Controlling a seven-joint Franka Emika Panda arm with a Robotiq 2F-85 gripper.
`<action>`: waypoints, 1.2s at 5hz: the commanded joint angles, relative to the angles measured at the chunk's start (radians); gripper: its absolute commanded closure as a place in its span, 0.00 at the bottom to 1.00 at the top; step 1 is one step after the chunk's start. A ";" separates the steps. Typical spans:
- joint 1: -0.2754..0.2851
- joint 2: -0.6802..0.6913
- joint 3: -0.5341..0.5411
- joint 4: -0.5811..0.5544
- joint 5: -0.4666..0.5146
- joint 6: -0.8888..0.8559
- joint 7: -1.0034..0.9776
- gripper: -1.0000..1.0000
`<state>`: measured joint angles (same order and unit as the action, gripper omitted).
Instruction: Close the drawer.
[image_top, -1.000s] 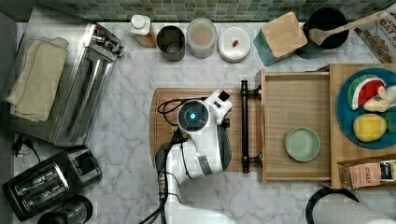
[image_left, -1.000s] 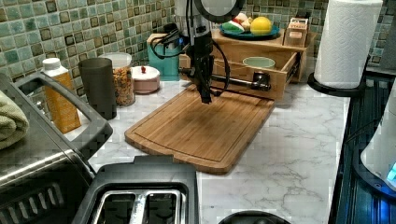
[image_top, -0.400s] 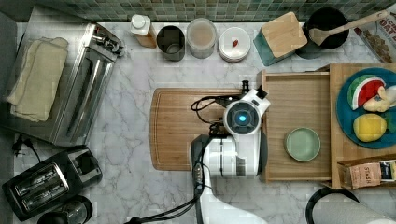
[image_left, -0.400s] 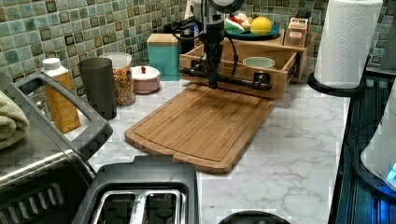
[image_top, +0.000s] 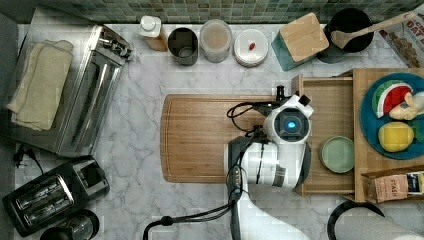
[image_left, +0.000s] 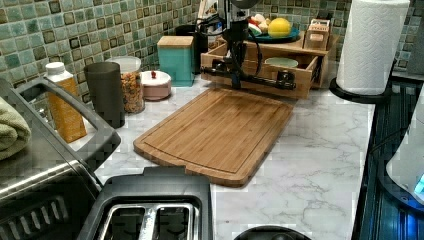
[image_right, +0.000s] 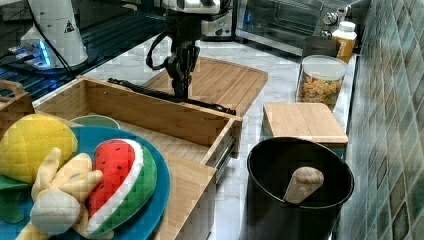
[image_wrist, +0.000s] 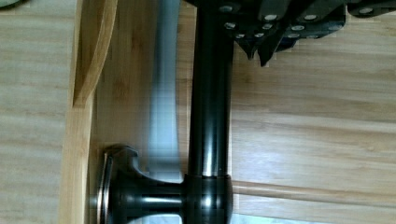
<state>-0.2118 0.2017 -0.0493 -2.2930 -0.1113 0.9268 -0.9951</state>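
Drawer (image_top: 327, 120) partly open, bar handle (image_left: 250, 78) facing cutting board (image_top: 200, 137), claw (image_left: 236, 84) state unclear

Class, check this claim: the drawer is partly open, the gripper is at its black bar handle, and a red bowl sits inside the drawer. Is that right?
Not quite. The bowl inside the drawer is pale green, not red, as the top view shows. The rest holds: the drawer is partly open and the gripper is at its black bar handle.
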 joint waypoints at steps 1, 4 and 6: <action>-0.157 0.084 -0.150 0.199 0.093 0.032 -0.330 1.00; -0.312 0.172 -0.187 0.347 0.095 0.080 -0.453 1.00; -0.333 0.076 -0.181 0.234 0.080 0.170 -0.471 1.00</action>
<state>-0.4004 0.3342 -0.1209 -2.1602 -0.0249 1.0566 -1.3896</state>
